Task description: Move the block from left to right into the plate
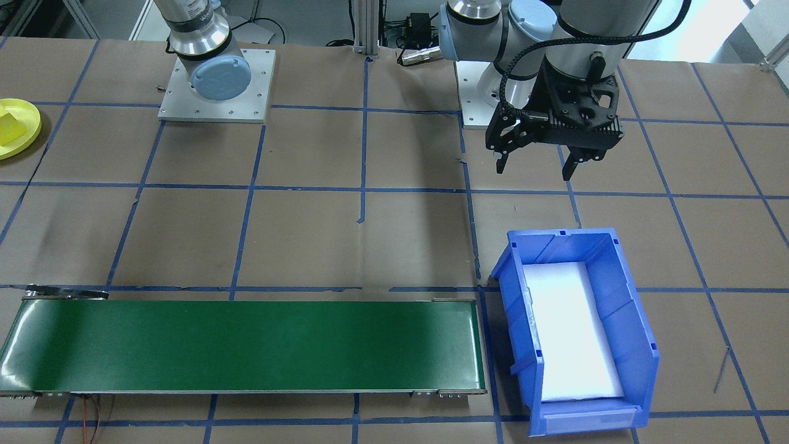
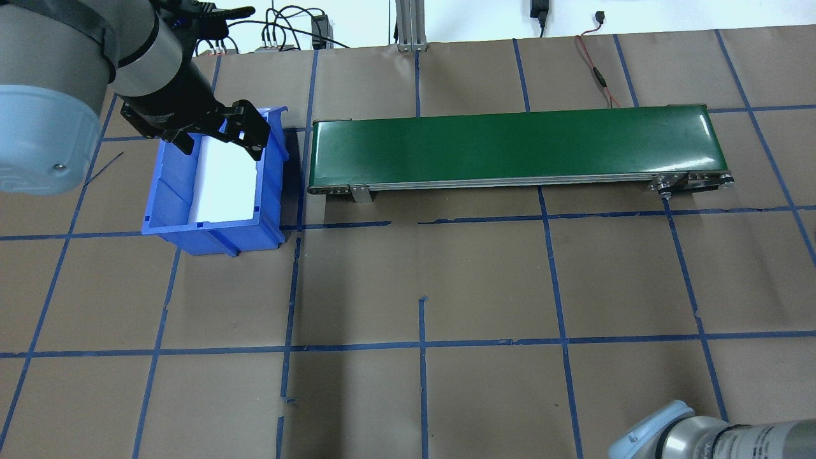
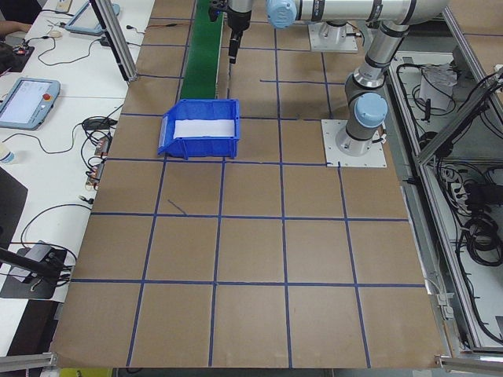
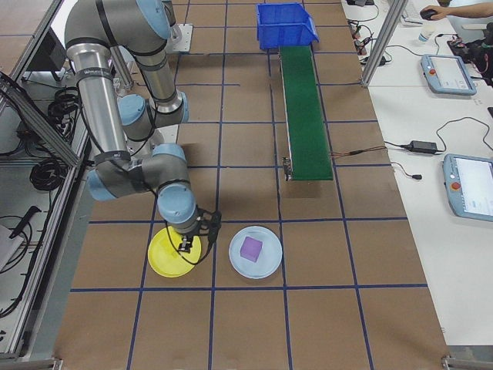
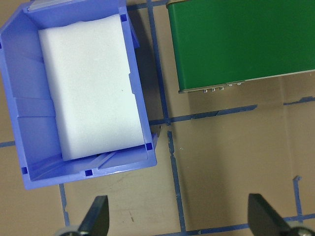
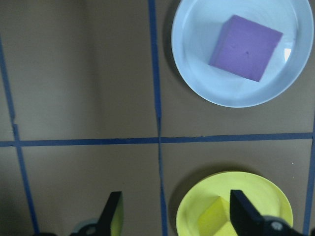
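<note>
The yellow plate [image 6: 216, 189] lies on the table with a yellow block [image 6: 211, 219] resting inside it; both also show at the table's edge as the plate [image 1: 32, 126] and the block [image 1: 11, 126]. My right gripper [image 6: 178, 216] moves fast, open, well above the plate [image 4: 166, 258], and the block sits below it, held by nothing. Far off at the other end, my left gripper [image 1: 535, 168] hangs open and empty above the table beside the blue bin [image 1: 641, 345]. In the overhead view the left gripper [image 2: 220, 145] overlaps the bin's far end.
A pale blue plate [image 6: 197, 73] holding a purple block [image 6: 246, 46] lies beside the yellow plate. The green conveyor belt [image 2: 516, 143] runs between the two ends. White foam lines the blue bin [image 5: 29, 137]. Blue tape lines cross the brown table.
</note>
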